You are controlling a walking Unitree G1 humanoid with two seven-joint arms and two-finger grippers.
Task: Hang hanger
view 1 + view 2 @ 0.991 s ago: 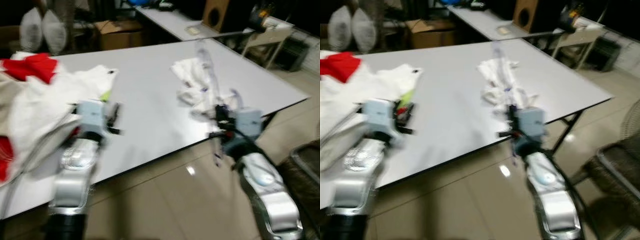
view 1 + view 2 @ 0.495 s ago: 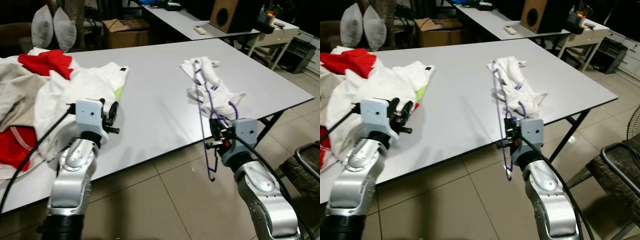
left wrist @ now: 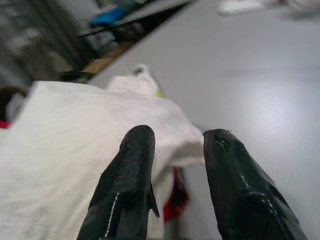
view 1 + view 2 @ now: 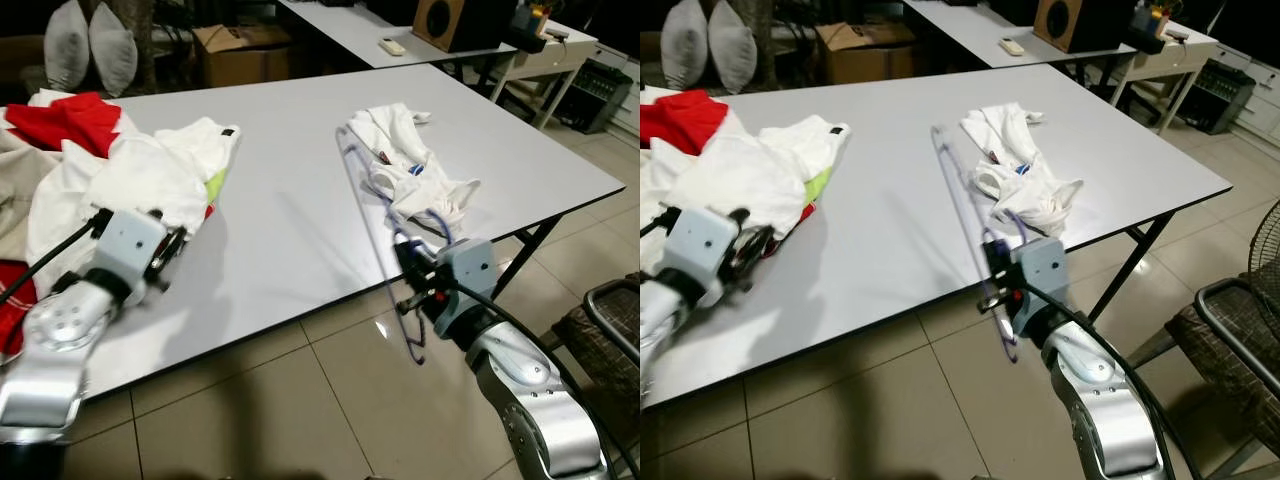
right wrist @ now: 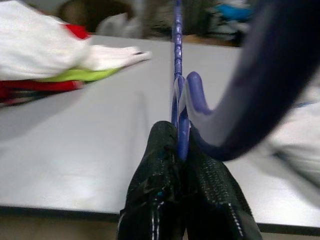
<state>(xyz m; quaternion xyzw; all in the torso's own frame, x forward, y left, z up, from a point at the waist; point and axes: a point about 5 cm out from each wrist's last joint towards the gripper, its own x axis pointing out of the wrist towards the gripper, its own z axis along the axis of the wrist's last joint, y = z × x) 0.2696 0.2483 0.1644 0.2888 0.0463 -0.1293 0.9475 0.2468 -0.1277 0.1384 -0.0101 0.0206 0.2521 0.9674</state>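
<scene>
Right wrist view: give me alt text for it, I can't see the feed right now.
The right gripper is shut on a blue hanger, its hook curving close past the lens. Behind lies the grey table with a pile of white, green and red clothes at its far side.

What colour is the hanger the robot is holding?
The hanger is blue-purple. It shows best in the right wrist view, pinched in the right end effector.

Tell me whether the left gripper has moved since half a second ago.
Yes. The left gripper has swung toward the robot's left, from the bare table onto the edge of the white garment.
</scene>
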